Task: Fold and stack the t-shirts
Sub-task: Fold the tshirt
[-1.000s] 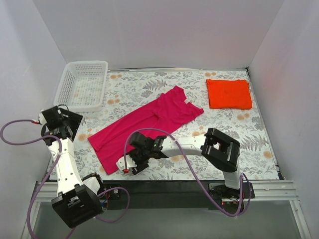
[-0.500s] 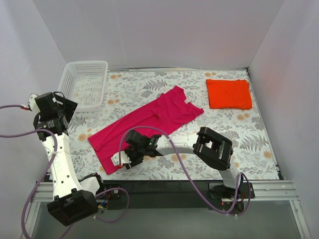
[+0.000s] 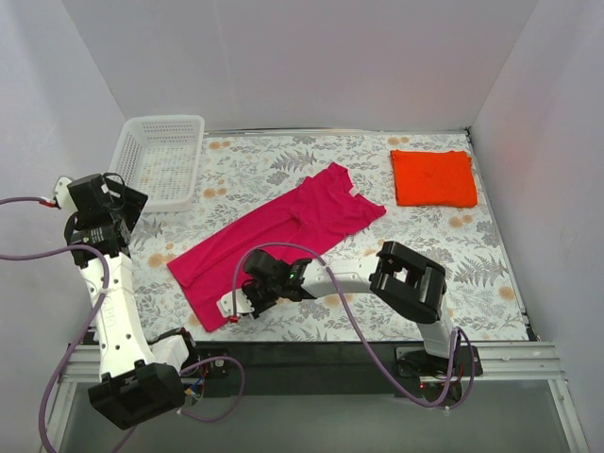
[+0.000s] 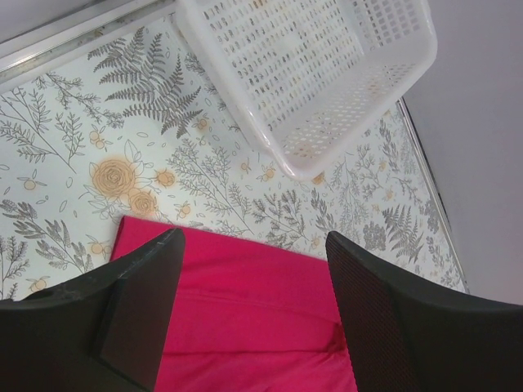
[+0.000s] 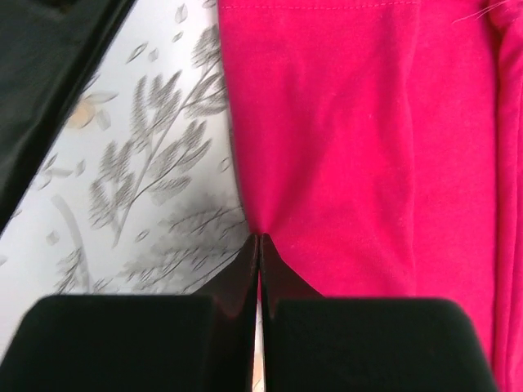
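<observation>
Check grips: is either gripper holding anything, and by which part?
Right gripper is shut on the magenta t-shirt, pinching its side edge near the hem corner. Left gripper is open, holding nothing.

Matt soft cloth t-shirt (image 3: pixel 283 231) (glossy plastic basket (image 3: pixel 162 120))

White lattice basket (image 3: pixel 199 156) sat at far-left corner, floral-printed surface (image 3: pixel 283 170) lay beneath, plain white walls (image 3: pixel 302 57) stood around.
</observation>
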Available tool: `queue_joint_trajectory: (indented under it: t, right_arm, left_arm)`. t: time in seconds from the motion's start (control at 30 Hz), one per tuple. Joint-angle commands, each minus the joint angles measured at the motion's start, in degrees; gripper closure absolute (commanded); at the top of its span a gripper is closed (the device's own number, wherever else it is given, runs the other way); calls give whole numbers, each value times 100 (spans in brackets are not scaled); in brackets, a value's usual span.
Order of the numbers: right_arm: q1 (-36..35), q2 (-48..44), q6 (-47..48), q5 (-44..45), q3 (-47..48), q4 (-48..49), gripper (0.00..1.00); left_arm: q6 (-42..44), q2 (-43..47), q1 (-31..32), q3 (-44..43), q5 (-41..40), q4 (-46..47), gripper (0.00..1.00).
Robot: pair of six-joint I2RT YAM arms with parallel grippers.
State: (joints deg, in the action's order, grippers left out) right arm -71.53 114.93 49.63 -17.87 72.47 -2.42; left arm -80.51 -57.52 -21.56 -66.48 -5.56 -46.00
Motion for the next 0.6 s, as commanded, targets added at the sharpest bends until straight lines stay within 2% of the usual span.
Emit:
queue_joint_trajectory:
  t: [0.0, 0.23, 0.37, 0.5, 0.57]
  right_arm:
    - [60, -347, 143, -14, -531, -531, 99]
    - [148, -1367, 1048, -419, -1759, -1524, 99]
    - [235, -1965, 1523, -463, -2445, -2113, 99]
    - [367, -2658, 1787, -376, -3052, -2553, 99]
    - [499, -2888, 1857, -358, -3238, -2728, 99]
  left_arm:
    - [79, 153, 29, 99, -24, 12, 35]
    - [254, 232, 64, 372, 520, 257, 35]
    - [492, 232, 99, 653, 1521, 618, 35]
    - [712, 136, 239, 934, 3012, 1259, 36]
    - [747, 74, 336, 1048, 3349, 1548, 35]
